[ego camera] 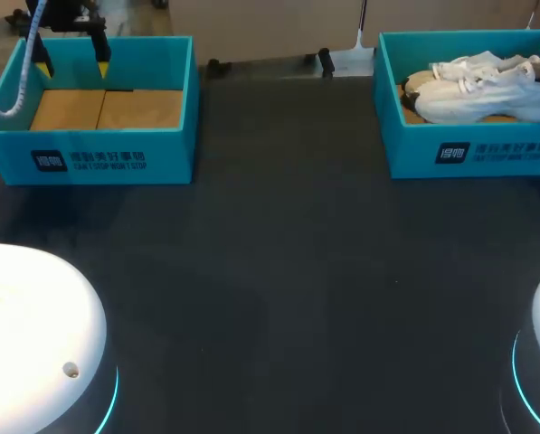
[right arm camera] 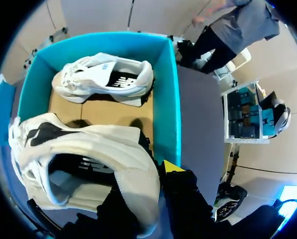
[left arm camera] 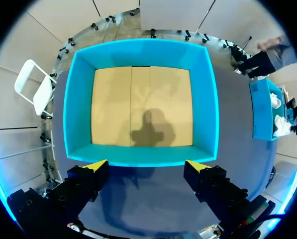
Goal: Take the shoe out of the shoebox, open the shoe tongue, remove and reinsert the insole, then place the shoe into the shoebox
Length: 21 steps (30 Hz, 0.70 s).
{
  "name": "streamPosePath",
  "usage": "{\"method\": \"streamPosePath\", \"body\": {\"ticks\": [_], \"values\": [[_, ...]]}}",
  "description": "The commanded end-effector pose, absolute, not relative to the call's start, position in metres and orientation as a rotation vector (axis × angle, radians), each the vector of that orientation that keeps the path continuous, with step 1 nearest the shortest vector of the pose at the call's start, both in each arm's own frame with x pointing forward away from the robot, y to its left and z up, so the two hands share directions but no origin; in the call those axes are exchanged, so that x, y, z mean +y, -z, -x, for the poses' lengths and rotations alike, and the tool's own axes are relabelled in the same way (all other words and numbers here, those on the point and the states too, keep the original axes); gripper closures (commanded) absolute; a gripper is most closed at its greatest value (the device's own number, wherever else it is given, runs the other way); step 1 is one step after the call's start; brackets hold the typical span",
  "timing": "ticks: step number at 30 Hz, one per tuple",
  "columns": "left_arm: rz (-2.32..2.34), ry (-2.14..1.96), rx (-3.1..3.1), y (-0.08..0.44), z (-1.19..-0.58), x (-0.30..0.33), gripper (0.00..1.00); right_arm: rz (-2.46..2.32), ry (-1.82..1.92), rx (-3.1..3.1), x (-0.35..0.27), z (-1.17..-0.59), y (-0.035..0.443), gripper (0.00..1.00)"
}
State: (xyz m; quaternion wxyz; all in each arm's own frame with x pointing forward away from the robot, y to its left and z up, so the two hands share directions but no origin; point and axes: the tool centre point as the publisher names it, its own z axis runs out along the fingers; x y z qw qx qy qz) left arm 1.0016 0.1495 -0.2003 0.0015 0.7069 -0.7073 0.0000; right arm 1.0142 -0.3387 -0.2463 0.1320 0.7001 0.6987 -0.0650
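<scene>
Currently the right gripper [right arm camera: 147, 186] is clamped on the heel collar of the nearer shoe [right arm camera: 83, 144], which is held up over the shoebox [right arm camera: 166, 99]. Expect a light, soft load: the white mesh and smooth panels will flex, so the padded heel wall is probably the firmest hold. A second shoe [right arm camera: 106, 79] stands upright by the shoebox's far wall, on a plain cardboard floor. Well apart from the shoebox, the left gripper [left arm camera: 147, 167] hangs over an empty teal box [left arm camera: 78, 109], fingers spread wide and holding nothing.
</scene>
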Motion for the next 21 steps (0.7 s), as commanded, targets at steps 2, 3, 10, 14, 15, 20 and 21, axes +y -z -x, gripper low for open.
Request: {"method": "streamPosePath", "body": {"ticks": [2, 3, 10, 14, 15, 20, 21], "values": [[-2.22, 0.0, -2.22, 0.2, -1.001, 0.15, 0.0, -2.036, 0.207, 2.033, -0.328, -1.002, 0.203, 1.0], [-2.22, 0.0, -2.22, 0.2, -1.001, 0.15, 0.0, -2.036, 0.205, 2.031, -0.328, -1.001, 0.2, 1.0], [-2.22, 0.0, -2.22, 0.2, -1.001, 0.15, 0.0, -2.024, 0.213, 2.015, -0.324, -0.994, 0.175, 1.0], [-2.22, 0.0, -2.22, 0.2, -1.001, 0.15, 0.0, -2.025, 0.202, 1.996, -0.321, -0.993, 0.162, 1.0], [-2.22, 0.0, -2.22, 0.2, -1.001, 0.15, 0.0, -2.022, 0.202, 1.996, -0.319, -0.992, 0.159, 1.0], [-2.22, 0.0, -2.22, 0.2, -1.001, 0.15, 0.0, -2.048, 0.177, 1.967, -0.315, -0.992, 0.147, 1.0], [-2.22, 0.0, -2.22, 0.2, -1.001, 0.15, 0.0, -2.048, 0.177, 1.967, -0.315, -0.992, 0.147, 1.0]]}}
